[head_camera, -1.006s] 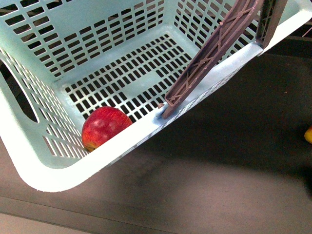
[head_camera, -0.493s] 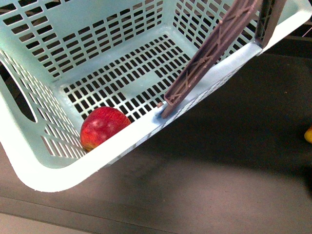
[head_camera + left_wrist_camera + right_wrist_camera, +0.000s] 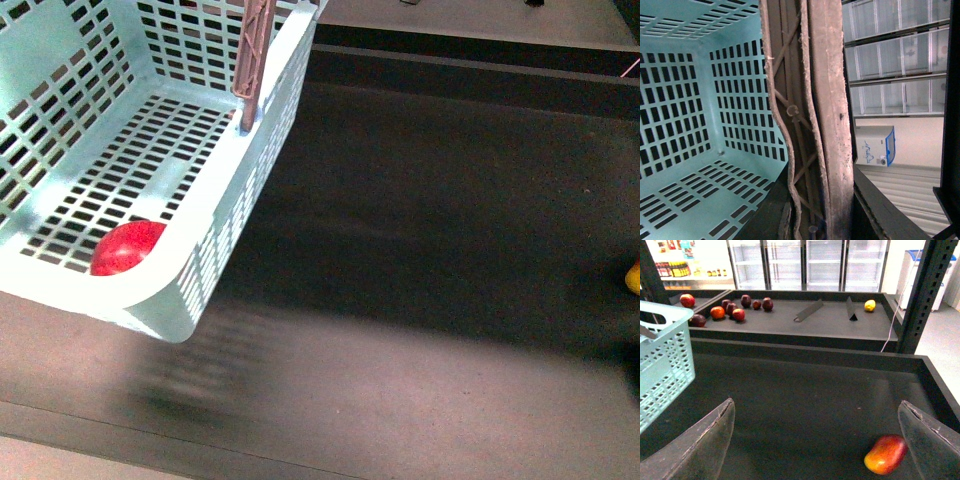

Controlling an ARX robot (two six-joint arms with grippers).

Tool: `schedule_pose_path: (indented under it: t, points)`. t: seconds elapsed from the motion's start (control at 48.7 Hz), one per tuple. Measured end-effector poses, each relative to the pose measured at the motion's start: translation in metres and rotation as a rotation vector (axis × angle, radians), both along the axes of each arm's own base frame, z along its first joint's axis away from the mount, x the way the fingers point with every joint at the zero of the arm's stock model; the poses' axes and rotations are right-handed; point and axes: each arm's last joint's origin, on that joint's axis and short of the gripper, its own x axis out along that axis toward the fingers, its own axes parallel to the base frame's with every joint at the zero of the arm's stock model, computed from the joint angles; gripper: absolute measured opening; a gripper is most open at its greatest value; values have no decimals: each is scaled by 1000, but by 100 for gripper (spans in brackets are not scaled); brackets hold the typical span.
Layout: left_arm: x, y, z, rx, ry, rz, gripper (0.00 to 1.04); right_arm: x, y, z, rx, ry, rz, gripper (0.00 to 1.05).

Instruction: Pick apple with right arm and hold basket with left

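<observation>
1. Apple point(image 3: 128, 248) lies inside the basket point(image 3: 262, 165), tucked into its near corner at the left of the front frame.
2. Left gripper point(image 3: 815, 222) is clenched on the basket's brown handle point(image 3: 812, 125).
3. Right gripper point(image 3: 815, 450) is spread wide and holds nothing, above the dark table point(image 3: 805, 400).
4. A yellow-red fruit point(image 3: 885, 454) lies on the table near one finger.

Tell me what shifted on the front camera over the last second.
The basket swung left across the front view and turned, so less of it shows. The apple rode along, still in its near corner. The yellow-orange fruit at the right edge stayed put.
</observation>
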Motion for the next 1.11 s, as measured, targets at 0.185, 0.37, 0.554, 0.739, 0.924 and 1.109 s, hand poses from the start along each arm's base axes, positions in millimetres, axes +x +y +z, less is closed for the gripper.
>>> schedule_pose_path:
  t: [0.185, 0.37, 0.554, 0.739, 0.924, 1.109]
  points:
    - [31, 10, -27, -63, 51, 16, 20, 0, 0, 0, 0, 0, -1, 96]
    - [64, 18, -47, -78, 80, 24, 20, 0, 0, 0, 0, 0, -1, 96]
    - [94, 29, -59, -60, 78, 43, 20, 0, 0, 0, 0, 0, -1, 96]
    - [106, 37, -78, -77, 73, 71, 20, 0, 0, 0, 0, 0, -1, 96]
    - [112, 48, -104, -92, 115, 109, 20, 0, 0, 0, 0, 0, -1, 96]
    - [113, 49, -111, -80, 130, 101, 20, 0, 0, 0, 0, 0, -1, 96]
